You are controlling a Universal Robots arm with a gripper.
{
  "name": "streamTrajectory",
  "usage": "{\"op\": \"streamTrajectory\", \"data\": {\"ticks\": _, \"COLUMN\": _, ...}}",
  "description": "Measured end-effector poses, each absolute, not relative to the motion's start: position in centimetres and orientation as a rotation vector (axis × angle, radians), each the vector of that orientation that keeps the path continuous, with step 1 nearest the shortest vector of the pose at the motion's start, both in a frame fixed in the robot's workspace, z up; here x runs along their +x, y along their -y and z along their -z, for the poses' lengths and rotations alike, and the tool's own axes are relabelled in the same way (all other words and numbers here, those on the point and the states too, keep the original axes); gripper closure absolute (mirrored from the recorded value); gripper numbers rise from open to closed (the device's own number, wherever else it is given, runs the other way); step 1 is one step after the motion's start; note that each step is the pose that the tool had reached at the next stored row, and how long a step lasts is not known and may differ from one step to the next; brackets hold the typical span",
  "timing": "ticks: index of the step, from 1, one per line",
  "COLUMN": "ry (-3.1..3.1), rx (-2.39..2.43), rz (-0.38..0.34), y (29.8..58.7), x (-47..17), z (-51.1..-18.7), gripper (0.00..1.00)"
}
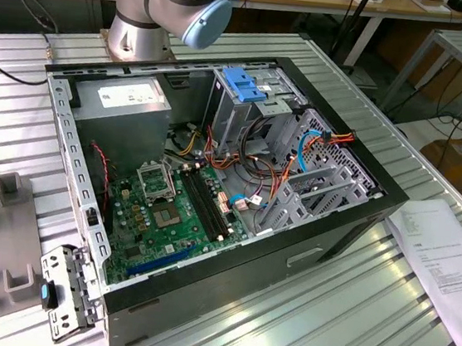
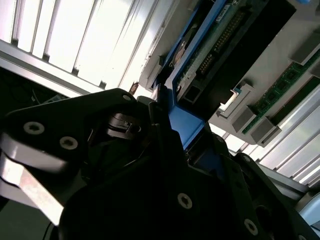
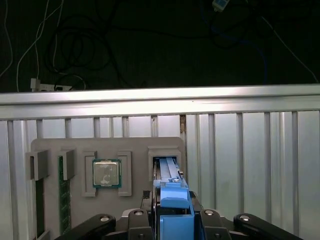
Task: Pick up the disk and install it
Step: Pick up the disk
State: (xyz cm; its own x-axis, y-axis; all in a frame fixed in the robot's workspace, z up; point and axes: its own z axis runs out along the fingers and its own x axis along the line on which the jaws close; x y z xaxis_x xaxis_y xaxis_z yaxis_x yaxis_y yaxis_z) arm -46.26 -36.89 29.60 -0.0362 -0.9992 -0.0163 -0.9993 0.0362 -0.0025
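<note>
1. The step in hand looks like the pick-up. The black two-fingered tool (image 3: 173,212) is at the disk (image 3: 169,172), a flat grey-metal hard drive framed by a bright blue plastic carrier rail.
2. The tool's fingers press on either side of the blue rail, pinching the disk's near end. In the second wrist view, blue plastic runs in between the black fingers.
3. The disk stands on edge in a slot of a grey moulded fixture tray (image 3: 130,146). The tray lies near one edge of the ribbed aluminium desk (image 1: 323,317).
4. A square processor chip (image 3: 106,174) and green memory sticks (image 3: 64,200) fill neighbouring pockets.
5. Installing has not begun: the open black computer case (image 1: 74,155) sits apart from the tray.
6. Lifting would call for a straight pull along the slot walls; tilting could jam the rail.
</note>
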Motion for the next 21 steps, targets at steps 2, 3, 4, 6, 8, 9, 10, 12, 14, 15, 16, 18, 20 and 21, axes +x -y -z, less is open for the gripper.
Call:
{"op": "streamTrajectory", "data": {"ticks": 2, "ry": -2.252, "rx": -2.171, "rz": -0.015, "y": 36.9, "x": -46.3, "z": -29.6, "gripper": 0.63}}
{"op": "streamTrajectory", "data": {"ticks": 3, "ry": -2.251, "rx": -2.171, "rz": -0.015, "y": 36.9, "x": -46.2, "z": -29.7, "gripper": 0.63}}
{"op": "streamTrajectory", "data": {"ticks": 4, "ry": -2.252, "rx": -2.171, "rz": -0.015, "y": 36.9, "x": -46.2, "z": -29.8, "gripper": 0.63}}
{"op": "streamTrajectory", "data": {"ticks": 6, "ry": -2.252, "rx": -2.171, "rz": -0.015, "y": 36.9, "x": -46.2, "z": -30.2, "gripper": 0.63}}
{"op": "streamTrajectory", "data": {"ticks": 8, "ry": -2.252, "rx": -2.171, "rz": -0.015, "y": 36.9, "x": -46.2, "z": -30.7, "gripper": 0.63}}
{"op": "streamTrajectory", "data": {"ticks": 9, "ry": -2.251, "rx": -2.171, "rz": -0.015, "y": 36.9, "x": -46.2, "z": -30.7, "gripper": 0.63}}
{"op": "streamTrajectory", "data": {"ticks": 10, "ry": -2.252, "rx": -2.171, "rz": -0.015, "y": 36.9, "x": -46.2, "z": -30.8, "gripper": 0.63}}
{"op": "streamTrajectory", "data": {"ticks": 12, "ry": -2.252, "rx": -2.172, "rz": -0.015, "y": 36.9, "x": -46.2, "z": -30.8, "gripper": 0.63}}
{"op": "streamTrajectory", "data": {"ticks": 14, "ry": -2.251, "rx": -2.171, "rz": -0.015, "y": 36.9, "x": -46.2, "z": -30.6, "gripper": 0.63}}
{"op": "streamTrajectory", "data": {"ticks": 15, "ry": -2.252, "rx": -2.171, "rz": -0.015, "y": 36.9, "x": -46.2, "z": -30.4, "gripper": 0.63}}
{"op": "streamTrajectory", "data": {"ticks": 16, "ry": -2.252, "rx": -2.172, "rz": -0.015, "y": 36.9, "x": -46.2, "z": -30.3, "gripper": 0.63}}
{"op": "streamTrajectory", "data": {"ticks": 18, "ry": -2.252, "rx": -2.171, "rz": -0.015, "y": 36.9, "x": -46.2, "z": -29.9, "gripper": 0.63}}
{"op": "streamTrajectory", "data": {"ticks": 20, "ry": -2.252, "rx": -2.172, "rz": -0.015, "y": 36.9, "x": -46.2, "z": -29.8, "gripper": 0.63}}
{"op": "streamTrajectory", "data": {"ticks": 21, "ry": -2.252, "rx": -2.172, "rz": -0.015, "y": 36.9, "x": -46.2, "z": -29.6, "gripper": 0.63}}
